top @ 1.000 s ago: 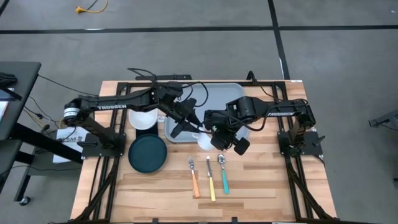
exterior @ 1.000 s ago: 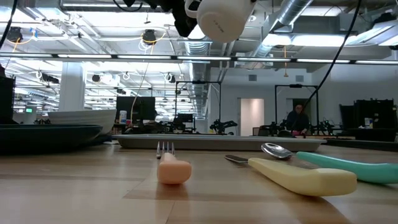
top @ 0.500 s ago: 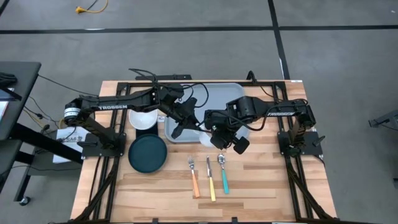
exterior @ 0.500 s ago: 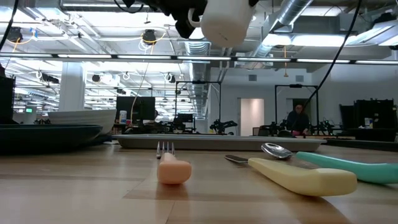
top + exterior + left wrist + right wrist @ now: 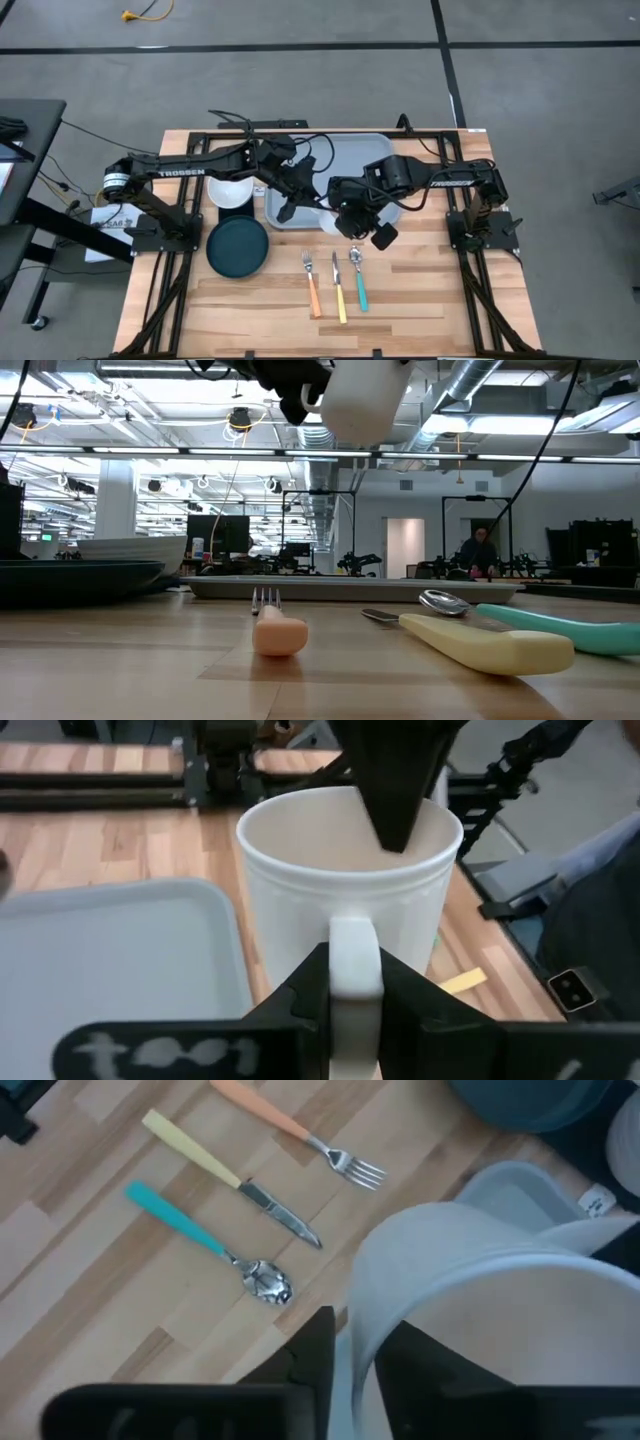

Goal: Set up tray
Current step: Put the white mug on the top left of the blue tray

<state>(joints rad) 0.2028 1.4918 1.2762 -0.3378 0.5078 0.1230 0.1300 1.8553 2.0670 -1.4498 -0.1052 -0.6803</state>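
One mug (image 5: 345,895) aloft, empty | left gripper (image 5: 352,982) clamps its handle | right gripper (image 5: 352,1355) straddles rim, grip unclear | tray (image 5: 352,160) partly hidden.

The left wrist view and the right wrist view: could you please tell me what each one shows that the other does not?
Only the left wrist view shows the white mug's handle pinched between the left gripper fingers, and one dark finger of the right gripper reaching down inside the mug.

Only the right wrist view clearly shows the cutlery on the wooden table: the orange-handled fork, yellow-handled knife and teal-handled spoon, plus part of the dark teal plate.

Both show the white mug and a corner of the tray.
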